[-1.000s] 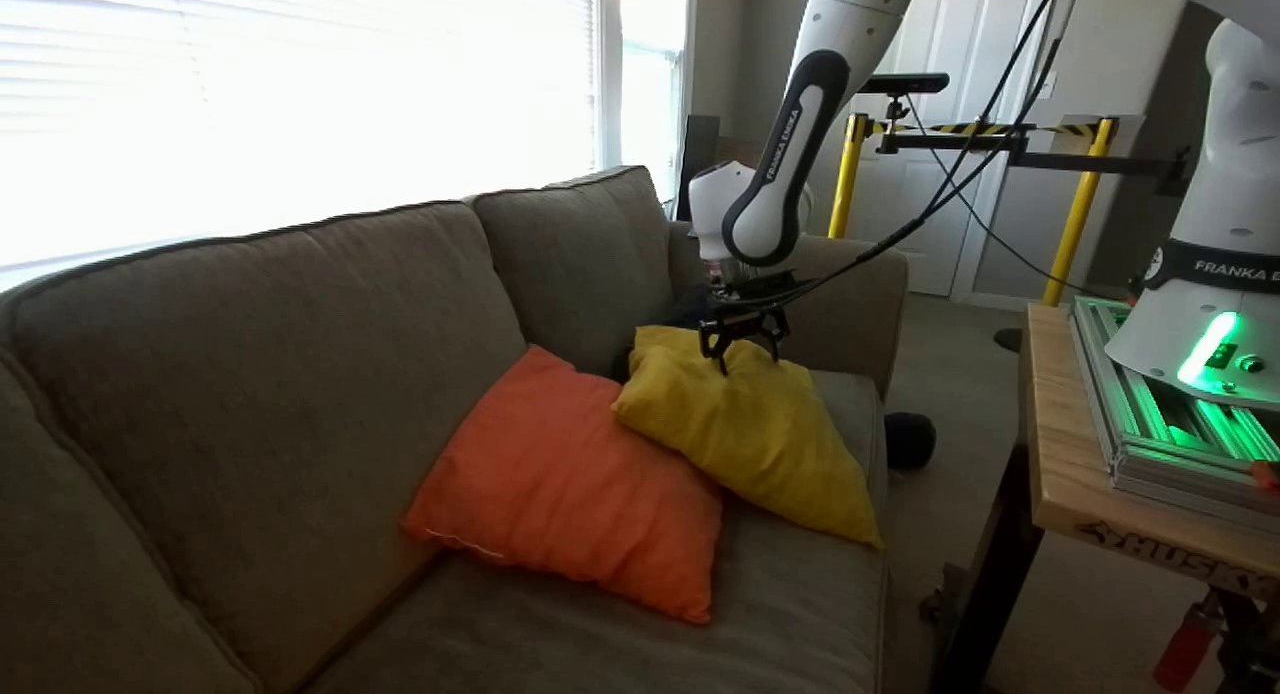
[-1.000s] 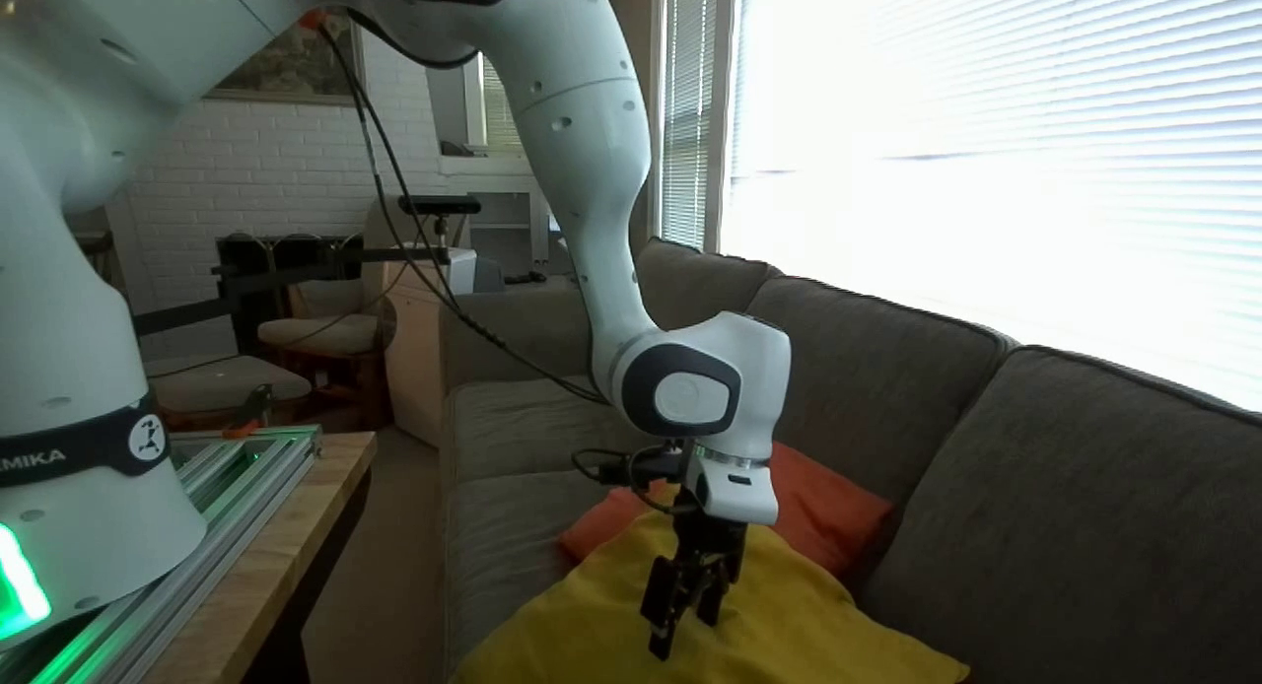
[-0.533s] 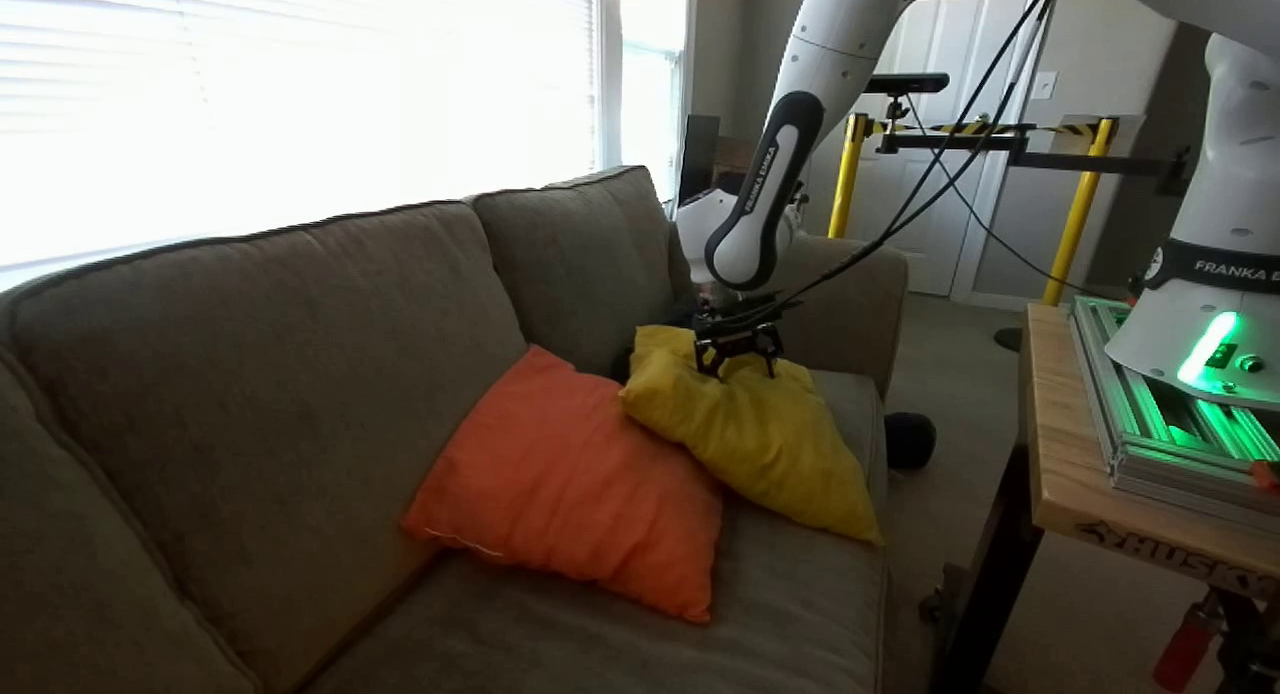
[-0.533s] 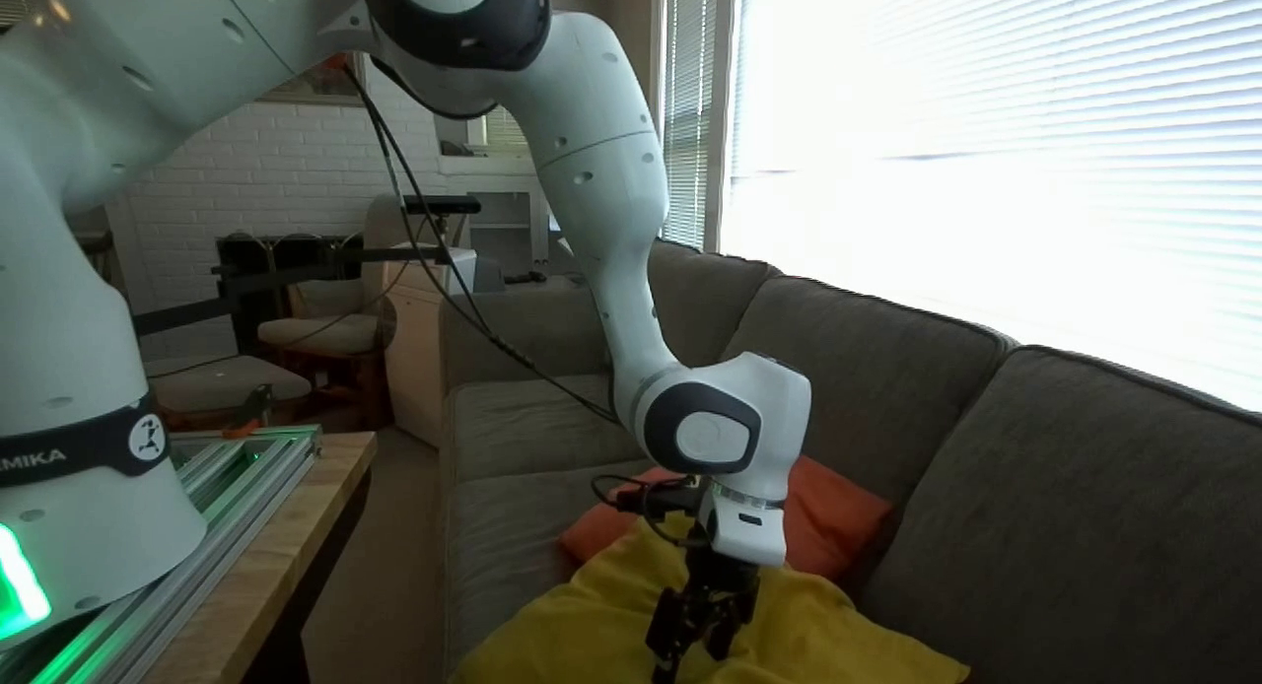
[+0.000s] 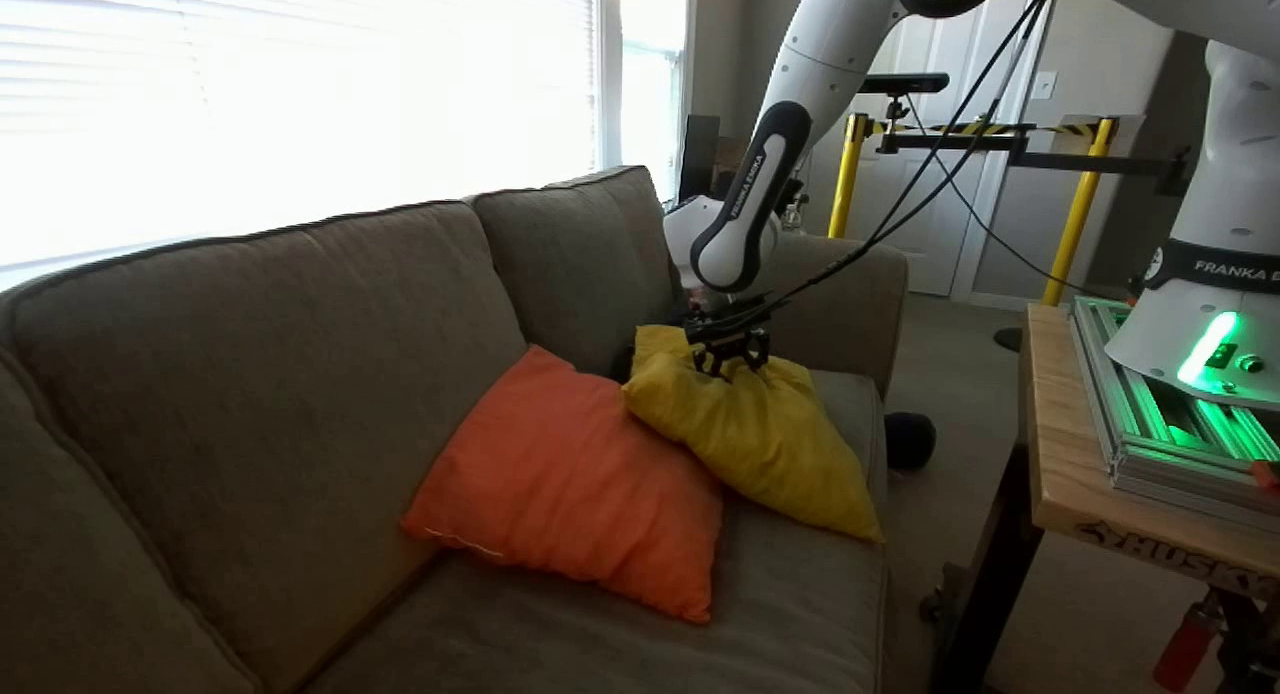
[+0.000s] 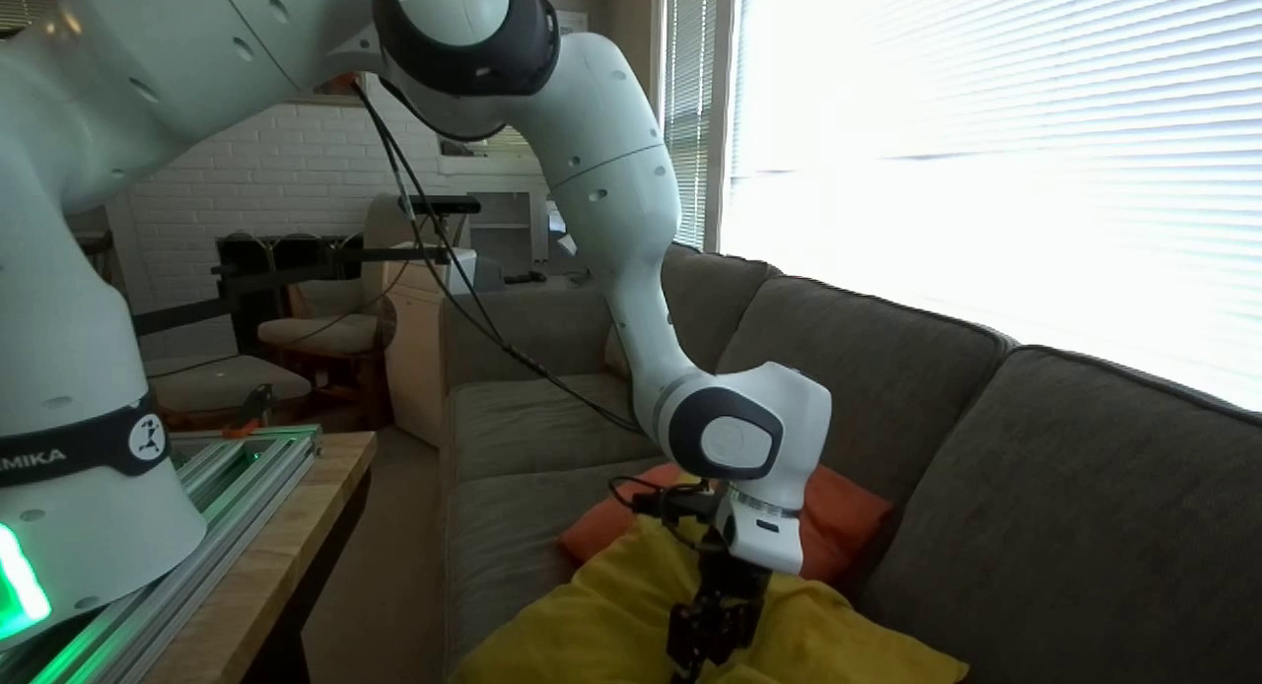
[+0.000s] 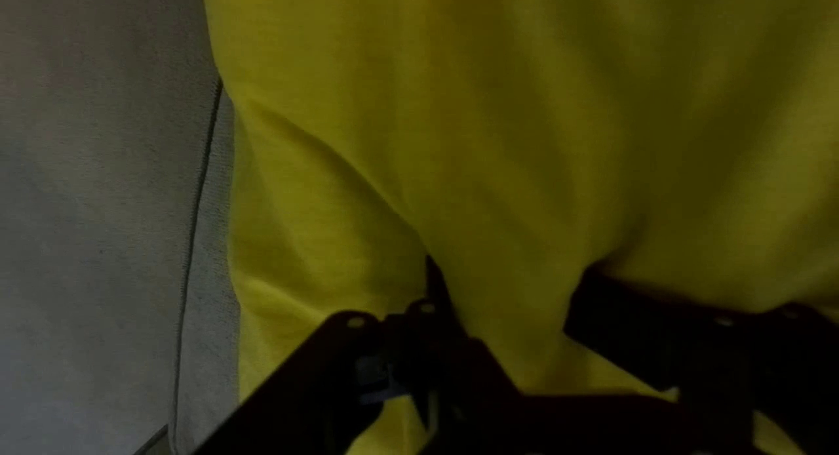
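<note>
We see the end effector (image 7: pixel 506 288) pressed into the yellow pillow (image 5: pixel 770 444) on the sofa (image 5: pixel 280 374), fingers (image 7: pixel 619 330) partly apart with cloth bunched between them; whether they grip it, we cannot tell.

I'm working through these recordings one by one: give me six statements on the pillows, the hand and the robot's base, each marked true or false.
1. The hand is pressed into the yellow pillow. True.
2. The orange pillow rests on the sofa. True.
3. It lies on top of the yellow one. False: the yellow pillow overlaps its edge.
4. The robot's base sits on a metal frame. True.
5. Its light glows red. False: green.
6. The wrist view shows mostly the orange pillow. False: the yellow pillow fills most of it.
</note>
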### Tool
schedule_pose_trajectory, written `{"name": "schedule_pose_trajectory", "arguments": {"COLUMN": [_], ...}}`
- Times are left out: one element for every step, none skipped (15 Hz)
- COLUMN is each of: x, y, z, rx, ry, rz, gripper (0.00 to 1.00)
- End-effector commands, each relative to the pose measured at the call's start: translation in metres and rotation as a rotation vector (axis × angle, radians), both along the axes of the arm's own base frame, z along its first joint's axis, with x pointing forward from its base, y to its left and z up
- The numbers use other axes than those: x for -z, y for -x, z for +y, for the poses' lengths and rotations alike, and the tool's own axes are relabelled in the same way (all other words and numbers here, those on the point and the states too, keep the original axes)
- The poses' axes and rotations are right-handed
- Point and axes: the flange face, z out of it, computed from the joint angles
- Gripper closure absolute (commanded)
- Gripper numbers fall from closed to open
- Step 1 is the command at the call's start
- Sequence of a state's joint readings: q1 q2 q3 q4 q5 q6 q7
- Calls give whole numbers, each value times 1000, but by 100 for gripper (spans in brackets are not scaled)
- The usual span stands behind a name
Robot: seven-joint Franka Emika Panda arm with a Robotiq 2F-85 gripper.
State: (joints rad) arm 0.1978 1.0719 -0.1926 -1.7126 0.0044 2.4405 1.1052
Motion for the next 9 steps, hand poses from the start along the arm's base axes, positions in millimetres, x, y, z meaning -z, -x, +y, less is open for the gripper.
{"name": "schedule_pose_trajectory", "arguments": {"x": [-3,-10,-17,-26,-35,-42,-49,-57,-66], "y": [-6,-5,-4,-3,-2,0,3,6,9], "z": [-3,-2,-1,0,1,2,2,3,2], "rx": [31,30,28,30,34,38,42,48,60], "ry": [13,13,14,16,19,16,17,22,29], "rz": [4,-3,-15,-29,-43,-51,-58,-67,-81], "gripper": [84,90,97,99,100,100,98,98,100]}}
